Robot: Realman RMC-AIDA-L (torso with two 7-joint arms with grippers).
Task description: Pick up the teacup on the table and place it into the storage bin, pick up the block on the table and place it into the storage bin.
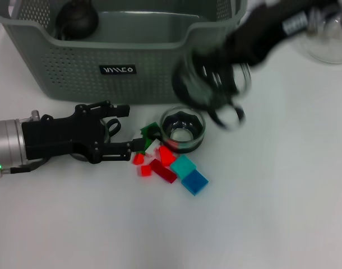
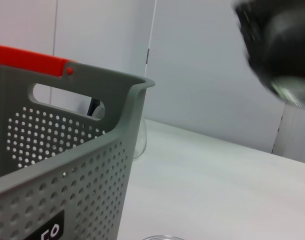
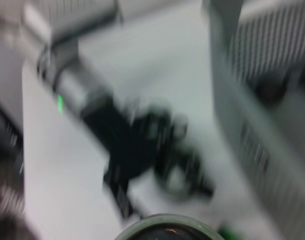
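Observation:
The teacup point(image 1: 183, 129), a clear glass cup with a dark inside, stands on the white table just in front of the storage bin point(image 1: 75, 73). Loose blocks lie beside it: green point(image 1: 151, 131), red point(image 1: 166, 155), teal point(image 1: 183, 166) and blue point(image 1: 194, 181). My left gripper point(image 1: 128, 130) hovers low over the table left of the blocks, open, with nothing visibly between its fingers. Smeared by motion, my right gripper point(image 1: 213, 92) hangs above and right of the teacup. The left wrist view shows the bin's perforated wall point(image 2: 67, 165) and the right arm point(image 2: 282, 45).
A dark round object point(image 1: 75, 19) sits inside the bin at its far left. A clear glass vessel point(image 1: 331, 39) stands at the back right of the table. The left arm point(image 3: 127, 140) shows blurred in the right wrist view, with a glass rim point(image 3: 165, 222) below it.

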